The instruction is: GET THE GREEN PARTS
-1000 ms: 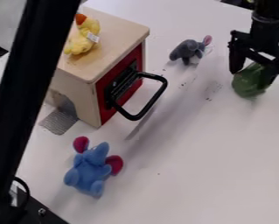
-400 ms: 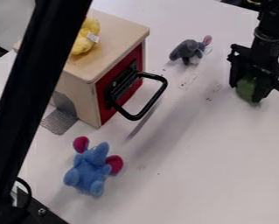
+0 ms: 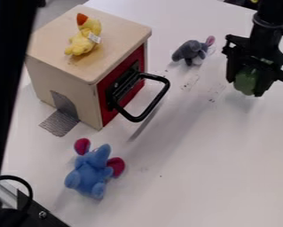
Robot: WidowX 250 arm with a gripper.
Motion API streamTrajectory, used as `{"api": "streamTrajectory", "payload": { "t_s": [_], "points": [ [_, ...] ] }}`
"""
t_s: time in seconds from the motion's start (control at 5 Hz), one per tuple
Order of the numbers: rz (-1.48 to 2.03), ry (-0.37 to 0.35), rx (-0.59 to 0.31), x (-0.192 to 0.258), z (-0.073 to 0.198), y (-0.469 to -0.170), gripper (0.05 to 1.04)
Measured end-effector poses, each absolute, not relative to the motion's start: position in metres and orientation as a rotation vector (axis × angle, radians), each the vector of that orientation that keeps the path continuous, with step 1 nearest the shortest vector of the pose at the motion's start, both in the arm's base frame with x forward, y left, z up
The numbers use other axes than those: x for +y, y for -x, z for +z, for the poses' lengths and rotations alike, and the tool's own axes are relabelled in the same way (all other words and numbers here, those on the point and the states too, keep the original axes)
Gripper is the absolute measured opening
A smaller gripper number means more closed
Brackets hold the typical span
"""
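Upward and slightly toward the left of the frame: that is the shift I record for the gripper since the frame just before, and the green thing has come with it. Both are at the right edge of the frame, in its upper half. Over the same interval the dark bar at the left edge has swung outward, exposing the yellow toy on the wooden box. State of the hand: closed on the green thing, a finger on either side, with the lower end bare between the tips. A soft shadow falls on the table beneath; I judge the piece to be just clear of the surface. Relation of note: the green thing lies directly between the fingers, not off to one side, and its long axis appears to run roughly along them, close to upright. I cannot tell how deep the grip goes. On that finding, I assess the grasp as made and the next move as a straight lift, without turning the wrist. Risk noted: the rounded lower end could slide down out of the fingers. The grey toy sits apart, to the left of the gripper; any leftward travel should pass above it.
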State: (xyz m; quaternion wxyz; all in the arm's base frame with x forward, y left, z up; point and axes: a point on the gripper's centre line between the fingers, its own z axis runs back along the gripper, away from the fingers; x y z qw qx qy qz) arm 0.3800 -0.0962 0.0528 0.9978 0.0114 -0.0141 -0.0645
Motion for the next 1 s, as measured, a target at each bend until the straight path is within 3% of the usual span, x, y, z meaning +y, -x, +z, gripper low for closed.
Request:
{"api": "streamTrajectory", "payload": {
  "t_s": [0.2, 0.6, 1.0],
  "points": [
    [-0.062, -0.019, -0.003, -0.087, 0.057, -0.34, 0.751],
    [-0.013, -0.074, 0.063, -0.072, 0.022, -0.263, 0.751],
    [0.0, -0.057, 0.069, -0.068, 0.006, -0.24, 0.751]
  ]
}}
